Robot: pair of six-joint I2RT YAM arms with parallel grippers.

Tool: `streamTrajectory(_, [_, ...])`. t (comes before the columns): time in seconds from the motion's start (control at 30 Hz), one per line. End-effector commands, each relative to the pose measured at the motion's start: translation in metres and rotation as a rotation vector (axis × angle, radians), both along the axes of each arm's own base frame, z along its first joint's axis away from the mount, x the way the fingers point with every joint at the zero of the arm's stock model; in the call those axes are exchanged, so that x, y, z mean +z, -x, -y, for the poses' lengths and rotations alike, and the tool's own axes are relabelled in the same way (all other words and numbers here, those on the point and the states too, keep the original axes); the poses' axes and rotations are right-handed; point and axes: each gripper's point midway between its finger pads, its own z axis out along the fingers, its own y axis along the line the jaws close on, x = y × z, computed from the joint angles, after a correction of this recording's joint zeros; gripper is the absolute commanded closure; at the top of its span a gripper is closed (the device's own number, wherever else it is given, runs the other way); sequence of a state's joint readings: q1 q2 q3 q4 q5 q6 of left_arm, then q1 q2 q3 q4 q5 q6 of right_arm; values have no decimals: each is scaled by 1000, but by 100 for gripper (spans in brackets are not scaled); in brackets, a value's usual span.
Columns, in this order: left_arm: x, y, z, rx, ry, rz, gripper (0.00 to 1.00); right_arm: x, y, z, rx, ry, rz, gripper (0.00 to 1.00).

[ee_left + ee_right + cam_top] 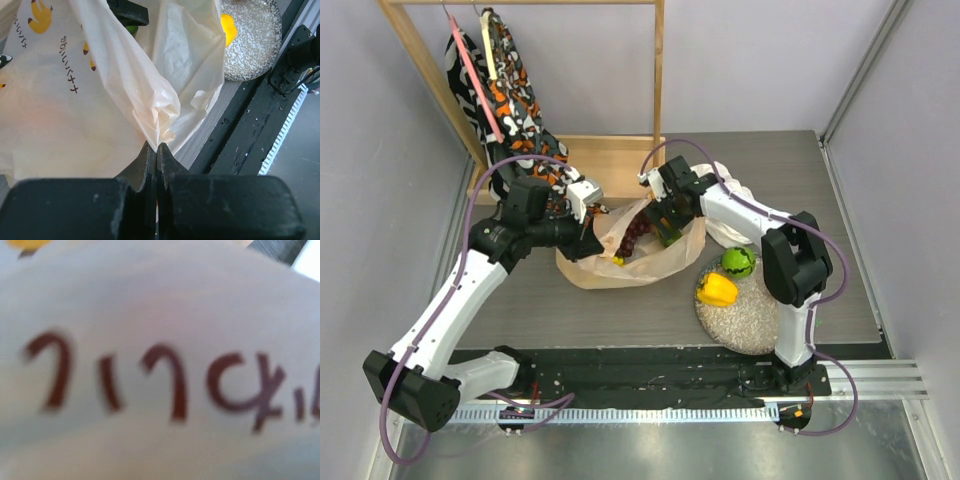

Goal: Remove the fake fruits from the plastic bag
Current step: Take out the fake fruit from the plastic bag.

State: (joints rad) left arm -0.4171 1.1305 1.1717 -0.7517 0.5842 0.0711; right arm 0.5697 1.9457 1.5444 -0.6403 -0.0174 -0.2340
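Observation:
The plastic bag lies mid-table with its mouth open toward the back. Dark purple grapes and a small yellow piece show inside it. My left gripper is shut on a gathered fold at the bag's left edge; the left wrist view shows the fingers pinched on the film. My right gripper reaches into the bag's mouth, its fingertips hidden. The right wrist view shows only blurred bag film with brown lettering. A green watermelon and a yellow fruit sit on a speckled plate.
A patterned fabric hangs from a wooden frame at the back left. A white cloth lies behind the right arm. The plate also shows in the left wrist view, beside the black base rail.

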Motion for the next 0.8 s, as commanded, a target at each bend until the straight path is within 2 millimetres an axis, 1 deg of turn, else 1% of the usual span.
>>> streamTrajectory(0.0, [11,-6,2,-8,21,47,100,0,-27,-4,-19,24,77,14])
streamTrajectory(0.03, [11,-5,2,-9,22,46,100,-4,-29,-6,-13,25,74,14])
streamTrajectory(0.07, [11,-6,2,-7,22,48,100,-13,-30,-9,-6,30,58,14])
streamTrajectory(0.1, [11,-6,2,-6,22,44,100,-12,-34,-15,6,14,60,14])
streamTrajectory(0.17, [10,-6,2,-6,20,45,100,-15,-39,-19,13,11,60,14])
streamTrajectory(0.23, [9,-7,1,-3,16,42,100,-16,-46,-23,22,15,65,17])
streamTrajectory(0.27, [10,-8,0,0,18,47,100,-16,-47,-24,35,21,69,22])
streamTrajectory(0.3, [10,-9,0,1,17,45,100,-9,-50,-25,43,18,83,32])
streamTrajectory(0.37, [10,-10,-1,10,18,45,100,5,-52,-21,38,17,105,38])
streamTrajectory(0.4, [11,-11,-2,13,19,49,100,14,-51,-21,39,5,113,44])
streamTrajectory(0.43, [11,-13,-3,22,18,46,100,35,-40,-26,71,-52,102,46])
streamTrajectory(0.5, [12,-18,-4,40,18,54,100,56,-24,-29,125,-101,80,49])
streamTrajectory(0.53, [11,-20,-5,44,18,51,100,75,-6,-28,164,-129,66,50])
streamTrajectory(0.57, [9,-22,-5,50,18,46,100,88,12,-37,232,-203,34,51])
streamTrajectory(0.6, [9,-23,-4,51,18,44,100,88,27,-34,272,-221,9,51])
streamTrajectory(0.63, [11,-26,-4,49,15,54,100,113,42,-33,303,-274,32,50])
streamTrajectory(0.67, [8,-28,-5,45,0,57,100,120,56,-37,337,-325,14,50])
streamTrajectory(0.7, [8,-32,-6,52,-15,63,100,123,67,-38,348,-364,-13,49])
streamTrajectory(0.73, [13,-36,-6,54,-17,80,100,133,78,-39,372,-408,-23,48])
streamTrajectory(0.77, [11,-39,-6,52,-29,75,100,157,98,-46,441,-505,-30,48])
